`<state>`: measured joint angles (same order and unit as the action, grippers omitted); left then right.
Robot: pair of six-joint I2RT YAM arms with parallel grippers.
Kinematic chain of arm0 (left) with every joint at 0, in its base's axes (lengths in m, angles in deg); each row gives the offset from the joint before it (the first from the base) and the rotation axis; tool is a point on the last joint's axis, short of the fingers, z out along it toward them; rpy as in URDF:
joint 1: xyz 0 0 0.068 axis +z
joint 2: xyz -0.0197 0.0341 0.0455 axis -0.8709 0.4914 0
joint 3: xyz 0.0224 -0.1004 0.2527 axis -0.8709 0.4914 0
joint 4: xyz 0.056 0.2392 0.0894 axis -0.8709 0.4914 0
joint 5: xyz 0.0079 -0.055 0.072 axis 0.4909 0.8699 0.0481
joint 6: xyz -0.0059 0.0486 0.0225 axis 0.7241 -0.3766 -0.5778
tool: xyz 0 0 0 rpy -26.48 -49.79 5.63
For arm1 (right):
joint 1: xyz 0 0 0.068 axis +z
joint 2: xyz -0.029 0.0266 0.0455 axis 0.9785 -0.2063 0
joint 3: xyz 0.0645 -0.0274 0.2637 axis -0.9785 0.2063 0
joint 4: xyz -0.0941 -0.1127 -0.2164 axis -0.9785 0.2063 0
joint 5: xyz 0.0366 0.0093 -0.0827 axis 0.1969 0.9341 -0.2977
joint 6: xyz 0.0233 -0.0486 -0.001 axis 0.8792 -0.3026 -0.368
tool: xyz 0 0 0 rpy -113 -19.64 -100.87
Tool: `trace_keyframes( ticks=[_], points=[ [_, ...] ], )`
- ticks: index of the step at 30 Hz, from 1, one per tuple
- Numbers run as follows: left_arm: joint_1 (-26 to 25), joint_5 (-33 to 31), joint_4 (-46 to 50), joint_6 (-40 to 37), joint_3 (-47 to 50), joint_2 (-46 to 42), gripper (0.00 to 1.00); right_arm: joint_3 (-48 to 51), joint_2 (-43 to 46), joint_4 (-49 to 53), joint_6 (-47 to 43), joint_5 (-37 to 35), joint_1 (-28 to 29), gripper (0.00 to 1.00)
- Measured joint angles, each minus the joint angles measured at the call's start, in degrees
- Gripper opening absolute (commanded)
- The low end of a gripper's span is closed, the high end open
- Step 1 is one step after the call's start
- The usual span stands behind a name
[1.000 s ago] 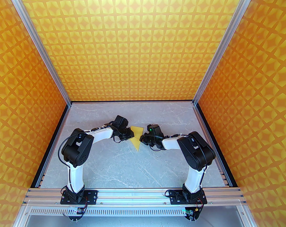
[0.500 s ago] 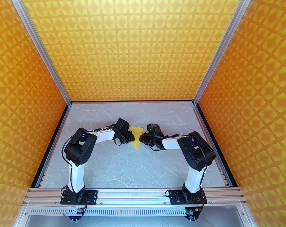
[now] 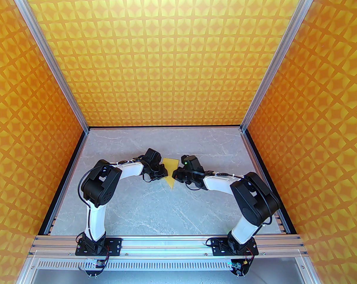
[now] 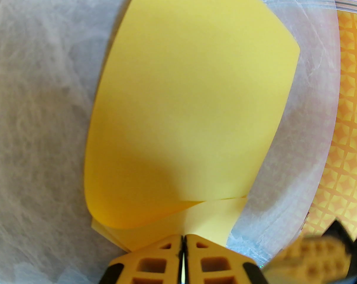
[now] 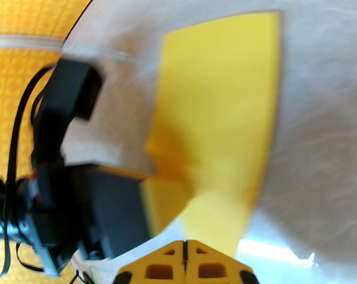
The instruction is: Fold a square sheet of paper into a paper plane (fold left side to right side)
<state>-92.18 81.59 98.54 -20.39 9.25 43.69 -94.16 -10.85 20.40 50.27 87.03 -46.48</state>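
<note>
The paper plane (image 3: pixel 170 172) lies at the middle of the worktop (image 3: pixel 155 211), plain bright yellow, tapering to a sharp point toward the worktop's near edge. From my left wrist I see its top layer bowed up, not flat.

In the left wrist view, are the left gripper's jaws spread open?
No, the left gripper has its jaws closed against each other at the near edge of the folded yellow paper.
</note>
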Motion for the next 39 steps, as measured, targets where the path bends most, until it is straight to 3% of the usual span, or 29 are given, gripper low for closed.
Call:
trace_keyframes(
  ticks=[9,39],
  points=[
    [0.0,0.0,0.0,0.0,0.0,0.0,0.12,-0.5,-4.8,0.1,1.0,2.4,1.1,0.0],
    [0.0,0.0,-0.2,0.0,0.0,0.0,0.13,-3.2,-7.7,3.8,1.6,5.2,1.3,0.0]
  ],
)
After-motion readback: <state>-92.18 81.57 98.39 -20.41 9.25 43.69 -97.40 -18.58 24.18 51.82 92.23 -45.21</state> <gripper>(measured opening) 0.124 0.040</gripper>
